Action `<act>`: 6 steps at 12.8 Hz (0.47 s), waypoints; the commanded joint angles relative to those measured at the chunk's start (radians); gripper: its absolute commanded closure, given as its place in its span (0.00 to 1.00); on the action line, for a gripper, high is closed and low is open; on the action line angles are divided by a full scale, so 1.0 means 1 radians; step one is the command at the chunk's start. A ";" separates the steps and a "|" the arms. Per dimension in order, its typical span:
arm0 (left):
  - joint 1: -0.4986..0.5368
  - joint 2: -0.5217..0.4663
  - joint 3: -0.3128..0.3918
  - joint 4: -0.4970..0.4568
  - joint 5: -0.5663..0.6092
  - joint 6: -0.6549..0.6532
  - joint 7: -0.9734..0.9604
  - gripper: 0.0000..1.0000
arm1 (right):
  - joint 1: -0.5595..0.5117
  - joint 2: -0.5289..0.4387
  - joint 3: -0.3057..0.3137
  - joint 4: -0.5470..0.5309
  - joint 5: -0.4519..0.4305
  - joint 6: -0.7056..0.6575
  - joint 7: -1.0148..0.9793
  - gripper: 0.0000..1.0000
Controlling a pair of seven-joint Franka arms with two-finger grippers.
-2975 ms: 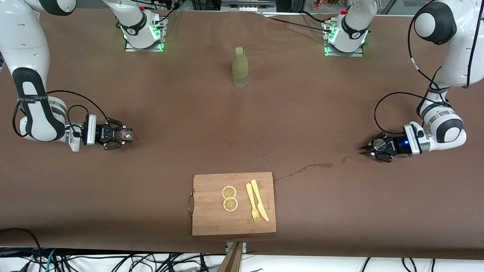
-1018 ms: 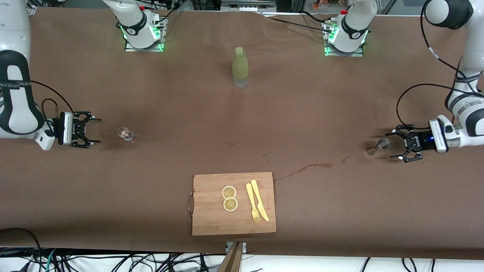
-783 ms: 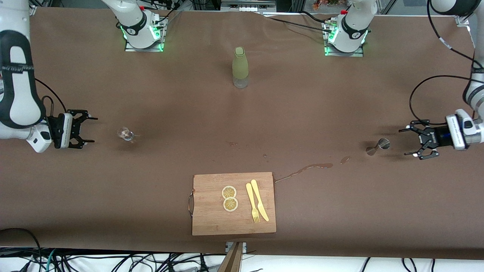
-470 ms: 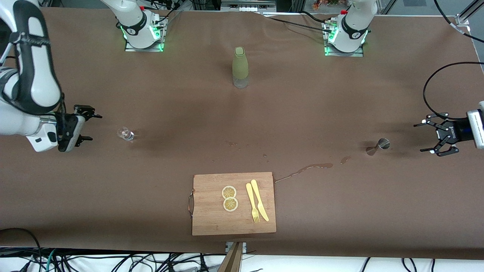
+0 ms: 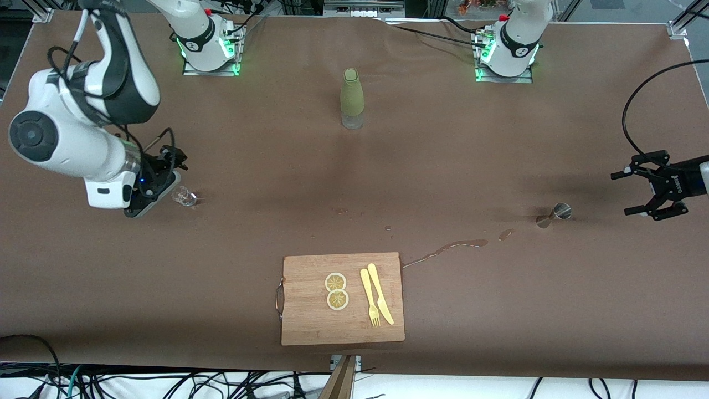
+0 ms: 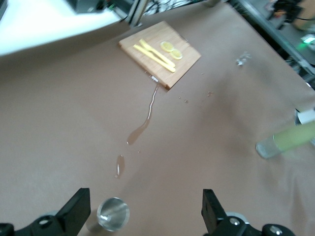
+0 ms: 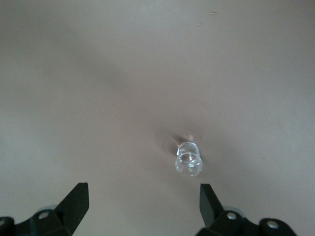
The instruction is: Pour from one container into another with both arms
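Observation:
A small clear glass point(image 5: 183, 195) point(image 7: 188, 160) stands upright on the brown table toward the right arm's end. My right gripper point(image 5: 173, 161) point(image 7: 142, 209) hangs open high above it, not touching, with nothing between its fingers. A small metal jigger point(image 5: 556, 212) point(image 6: 113, 214) stands toward the left arm's end. My left gripper point(image 5: 627, 193) point(image 6: 145, 211) is open and apart from the jigger, toward the table's end. Both white arms reach in from the table's ends.
A green bottle point(image 5: 352, 97) point(image 6: 290, 140) stands mid-table near the bases. A wooden cutting board point(image 5: 310, 324) near the front edge carries two lemon slices point(image 5: 336, 291), a yellow fork and a knife point(image 5: 381, 285). A spilled streak of liquid point(image 5: 448, 246) point(image 6: 142, 128) runs between board and jigger.
Both grippers let go of the glass and the jigger and drew back from them. The right arm has since lifted its gripper high above the glass. The left gripper moved farther away.

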 commanded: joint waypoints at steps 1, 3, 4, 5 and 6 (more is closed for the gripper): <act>-0.037 -0.141 -0.021 -0.078 0.114 0.039 -0.306 0.00 | -0.023 -0.069 0.056 -0.006 -0.033 -0.051 0.285 0.00; -0.056 -0.212 -0.073 -0.080 0.212 0.056 -0.520 0.00 | -0.023 -0.118 0.066 -0.006 -0.030 -0.101 0.483 0.00; -0.066 -0.247 -0.103 -0.080 0.254 0.057 -0.653 0.00 | -0.025 -0.138 0.066 -0.006 -0.030 -0.134 0.566 0.00; -0.085 -0.279 -0.120 -0.081 0.301 0.057 -0.799 0.00 | -0.035 -0.158 0.066 0.002 -0.028 -0.161 0.600 0.00; -0.115 -0.308 -0.136 -0.083 0.335 0.056 -0.911 0.00 | -0.063 -0.178 0.063 0.010 -0.020 -0.196 0.616 0.00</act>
